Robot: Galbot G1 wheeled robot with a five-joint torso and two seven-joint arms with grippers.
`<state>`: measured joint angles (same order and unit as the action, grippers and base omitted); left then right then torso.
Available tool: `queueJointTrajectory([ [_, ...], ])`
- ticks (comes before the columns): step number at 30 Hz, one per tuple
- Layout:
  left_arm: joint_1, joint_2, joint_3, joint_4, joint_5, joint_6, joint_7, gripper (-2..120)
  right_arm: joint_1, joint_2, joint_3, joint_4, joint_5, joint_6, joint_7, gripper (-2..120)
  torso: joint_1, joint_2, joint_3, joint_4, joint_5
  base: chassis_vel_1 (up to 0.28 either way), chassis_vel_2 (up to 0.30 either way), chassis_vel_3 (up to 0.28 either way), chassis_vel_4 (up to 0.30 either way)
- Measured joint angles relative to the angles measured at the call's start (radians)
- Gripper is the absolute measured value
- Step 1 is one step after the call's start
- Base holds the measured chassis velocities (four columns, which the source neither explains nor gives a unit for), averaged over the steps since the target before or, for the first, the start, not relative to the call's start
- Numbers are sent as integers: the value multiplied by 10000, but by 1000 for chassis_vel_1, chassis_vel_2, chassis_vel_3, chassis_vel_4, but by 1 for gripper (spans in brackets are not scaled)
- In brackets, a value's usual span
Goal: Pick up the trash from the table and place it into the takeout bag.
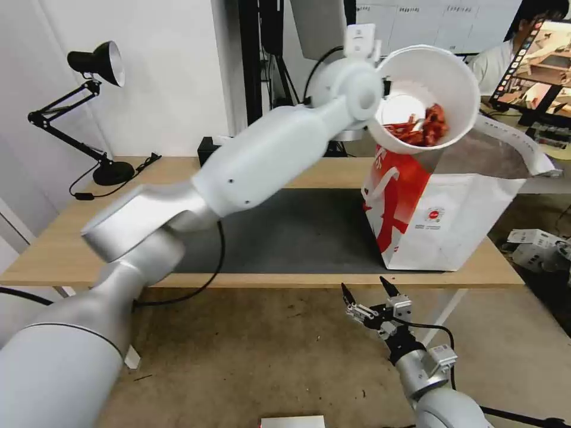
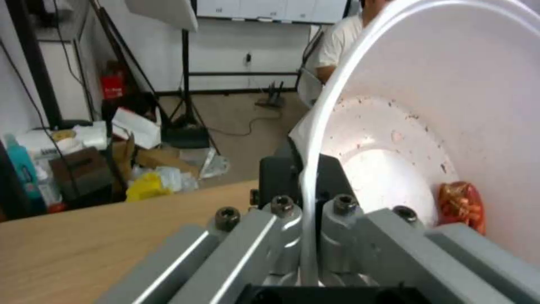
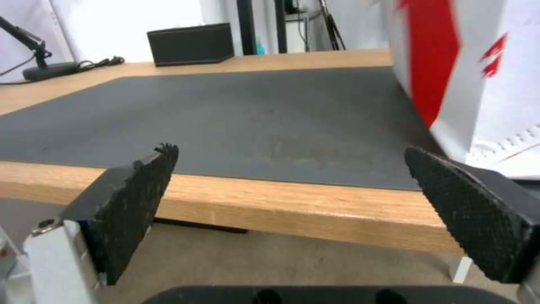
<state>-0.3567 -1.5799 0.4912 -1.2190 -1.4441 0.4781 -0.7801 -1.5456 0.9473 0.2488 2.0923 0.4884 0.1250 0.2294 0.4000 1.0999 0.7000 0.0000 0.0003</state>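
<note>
Left gripper [image 2: 306, 236]: raised above the open mouth of the takeout bag [image 1: 440, 220]. Its fingers [image 2: 343, 219] are pressed onto the rim of the white bowl [image 1: 425, 98], one inside the wall and one outside. The bowl is tilted on its side, opening toward the camera in the head view, with the red shells [image 1: 425, 128] gathered at the lower wall, directly above the bag opening.

Right gripper [image 1: 370, 294]: held low, in front of the near edge of the surface [image 1: 53, 249] and slightly above its level. Its fingers [image 3: 132, 202] are spread wide and hold nothing; in the right wrist view the surface edge lies between the two black textured pads.

Surroundings, left to right: a black desk lamp [image 1: 95, 77] at the far left corner, a black box [image 3: 190, 43] at the rear edge, the dark grey mat [image 1: 297, 232] across the centre, and the takeout bag upright on the right end, partly on the mat, foil lining visible at its mouth. The mat area beside the bag is unobstructed.

Room: white wall behind, brown floor below.
</note>
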Motion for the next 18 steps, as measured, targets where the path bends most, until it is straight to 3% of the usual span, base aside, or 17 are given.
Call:
queueJointTrajectory([
  [5,-150,-191,201,140,197,-111,16,0,0,0,0,0,0,0,-1,100,-1,0,0,2,-2,0,0,0,0],
  [11,29,-199,1174,139,1686,-390,296,0,0,0,-1,0,0,0,0,100,-1,0,0,-1,-1,0,0,0,0],
  [14,289,-118,1773,197,3050,-963,879,0,1,0,-1,0,0,0,-1,100,0,0,0,0,-1,0,0,0,0],
  [15,289,-118,1773,197,3050,-963,879,0,1,0,-1,0,0,0,-1,100,0,0,0,0,-1,0,0,0,0],
  [18,380,143,2245,-256,3376,-1243,1859,0,1,0,0,0,0,0,0,100,-1,0,0,1,-2,0,0,0,0],
])
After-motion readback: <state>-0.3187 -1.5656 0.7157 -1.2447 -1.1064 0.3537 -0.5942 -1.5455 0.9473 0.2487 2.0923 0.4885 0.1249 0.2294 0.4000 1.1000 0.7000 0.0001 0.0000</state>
